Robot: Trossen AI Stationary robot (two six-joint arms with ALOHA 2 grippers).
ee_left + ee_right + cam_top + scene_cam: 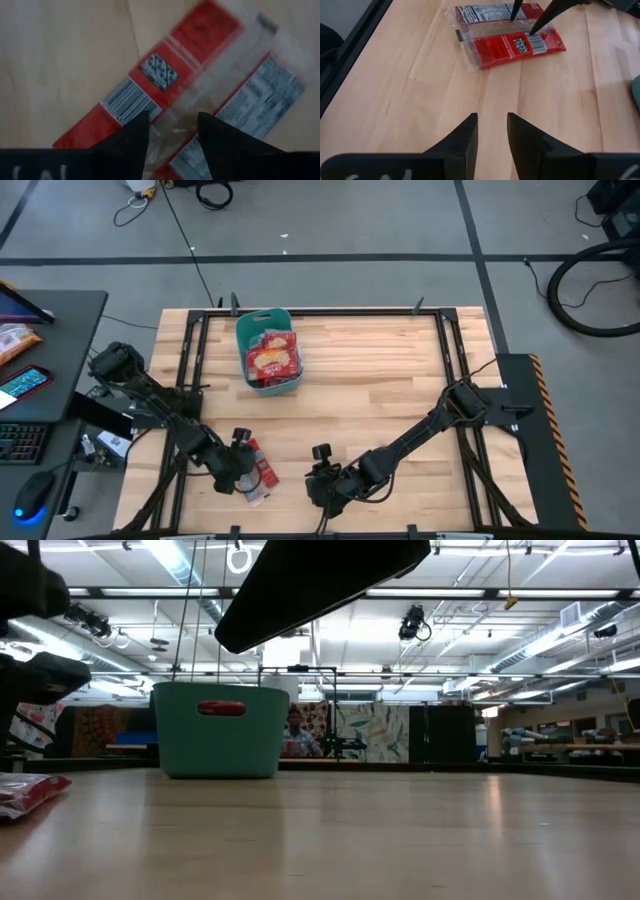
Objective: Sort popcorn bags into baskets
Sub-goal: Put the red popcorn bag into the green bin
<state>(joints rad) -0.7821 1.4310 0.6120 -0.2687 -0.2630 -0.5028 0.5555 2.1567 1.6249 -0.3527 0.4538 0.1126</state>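
Note:
One popcorn bag (262, 473) lies flat on the wood near the table's front left, its back with the barcode (131, 100) facing up. My left gripper (172, 132) is open just above it, pointing steeply down, one finger on either side of the bag's clear middle seam (220, 75). The teal basket (243, 340) stands at the far left-centre with several red bags (274, 358) in it. My right gripper (491, 130) hangs open above bare wood to the right of the loose bag (510, 42), nothing between its fingers. My left gripper comes at the bag from above, slanting, with its fingertips (534, 31) at the bag's back face near the middle seam. I cannot tell whether they touch it. The bag lies flat on the table.
Black frame rails (190, 380) run along the table's left, far and right edges. Bare wood (370, 400) stretches between the basket and the grippers. A dark desk (50, 380) with a keyboard and a phone stands off the table's left.

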